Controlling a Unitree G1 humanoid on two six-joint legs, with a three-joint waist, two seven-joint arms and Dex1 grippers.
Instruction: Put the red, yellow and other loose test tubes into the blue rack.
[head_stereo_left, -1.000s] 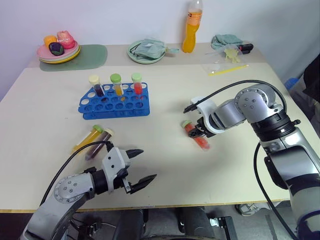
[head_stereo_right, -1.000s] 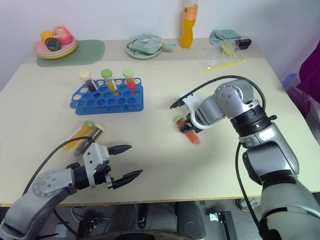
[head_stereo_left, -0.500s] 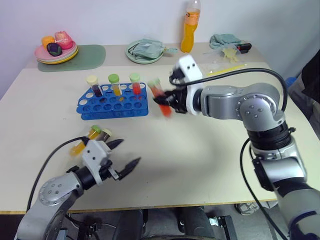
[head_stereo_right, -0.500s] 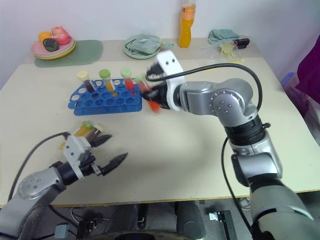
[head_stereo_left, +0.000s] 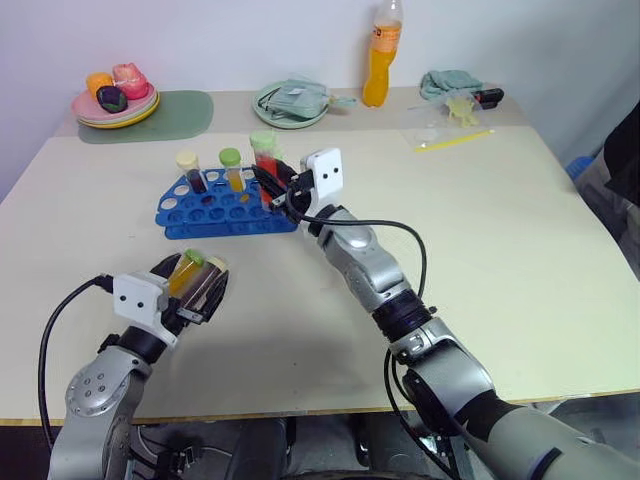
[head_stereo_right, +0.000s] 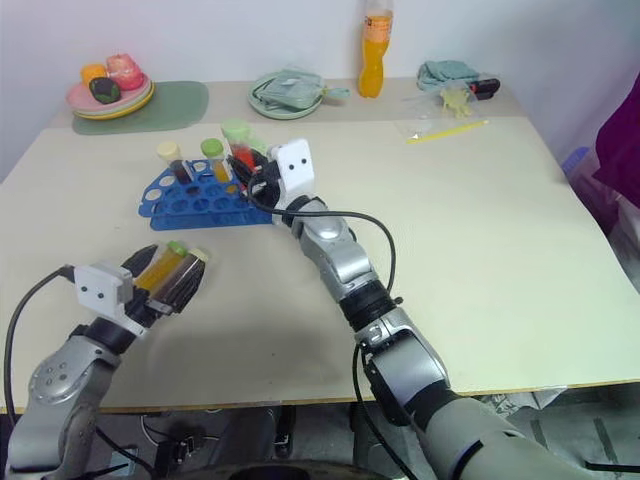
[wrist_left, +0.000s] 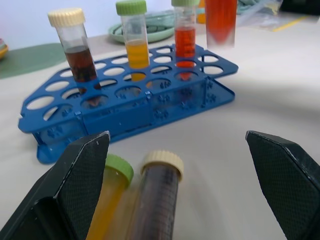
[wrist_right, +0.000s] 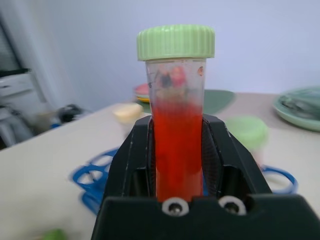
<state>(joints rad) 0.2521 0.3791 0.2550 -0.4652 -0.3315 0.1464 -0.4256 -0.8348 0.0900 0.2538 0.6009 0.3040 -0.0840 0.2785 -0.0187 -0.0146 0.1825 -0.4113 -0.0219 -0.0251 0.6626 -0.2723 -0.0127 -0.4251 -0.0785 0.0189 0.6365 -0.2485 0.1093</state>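
One green-capped plastic tube of red liquid (wrist_right: 176, 135) was clamped upright between the right gripper's (head_stereo_left: 277, 187) fingers above the blue plastic rack (head_stereo_left: 225, 205); the left gripper (wrist_left: 175, 165) was spread wide around two lying tubes (wrist_left: 137, 200).

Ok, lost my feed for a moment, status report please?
Right gripper shut on red tube, upright over blue rack. Left gripper open, yellow tube and dark tube lying between its fingers. Nothing blocking.

- Arms: silver-grey metal segments, black joint rings, black cables looped alongside.
- White camera blocks at both wrists.
- Left gripper (wrist_left: 180, 165): black, textured fingers.
- Right gripper (wrist_right: 176, 150): black, two screws.
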